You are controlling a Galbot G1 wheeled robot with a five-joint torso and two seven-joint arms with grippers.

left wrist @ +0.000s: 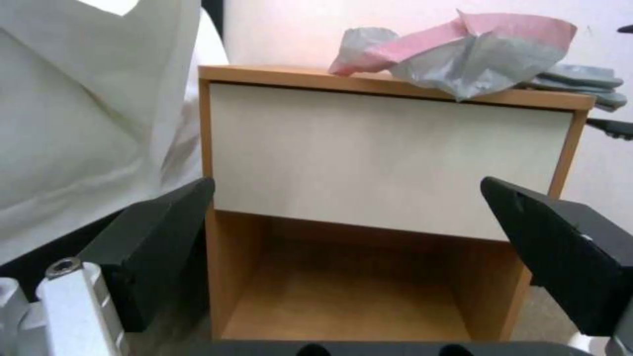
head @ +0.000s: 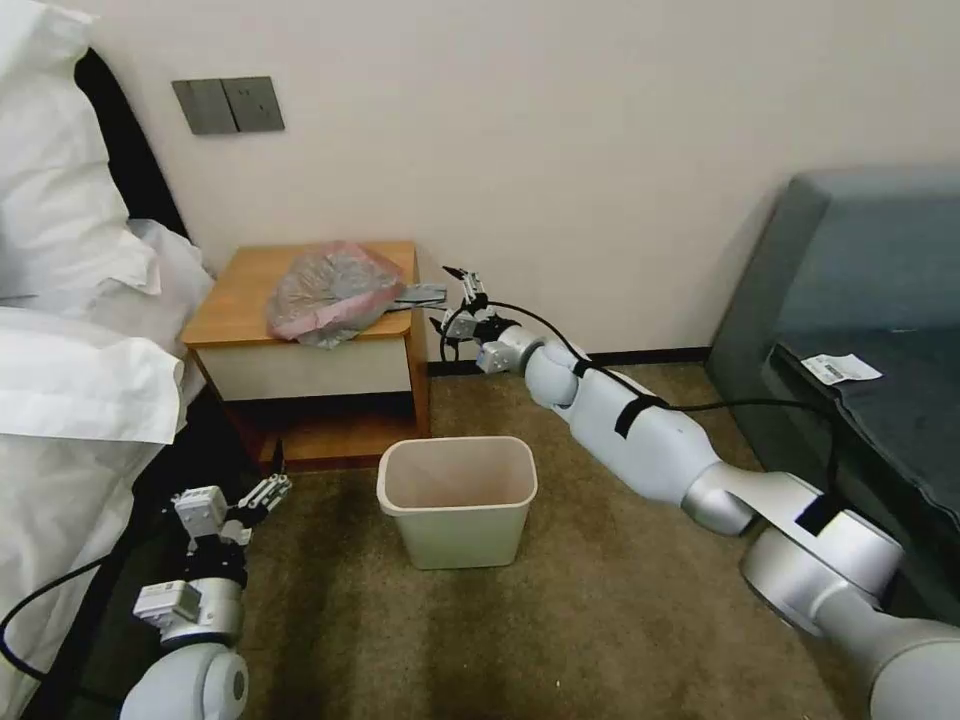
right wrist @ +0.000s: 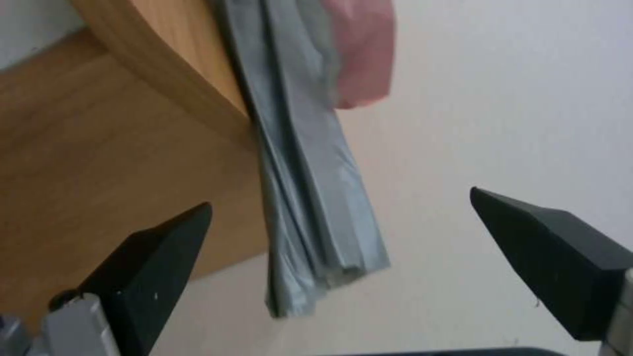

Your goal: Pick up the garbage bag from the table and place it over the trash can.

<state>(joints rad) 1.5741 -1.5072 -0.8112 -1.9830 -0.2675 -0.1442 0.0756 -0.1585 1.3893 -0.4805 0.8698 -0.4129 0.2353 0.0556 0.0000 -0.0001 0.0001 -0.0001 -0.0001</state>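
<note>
The garbage bag [head: 325,290], crinkled grey plastic with a pink-red band, lies on the table [head: 240,290] with its front hanging over the edge. A flat folded grey strip [head: 420,295] sticks out past the table's right edge. My right gripper [head: 445,297] is open just right of that strip. In the right wrist view the strip [right wrist: 310,198] hangs between the open fingers of my right gripper [right wrist: 339,198], untouched. My left gripper [head: 240,497] is open, about level with the table top, facing the table [left wrist: 383,158] and the bag [left wrist: 462,54]. The trash can [head: 460,540] stands on the carpet before the table.
A bed with white bedding [head: 70,330] runs along the left, close to my left arm. A dark blue-grey sofa [head: 860,300] with a paper slip [head: 840,368] stands at the right. The wall is right behind the table. Carpet lies around the trash can.
</note>
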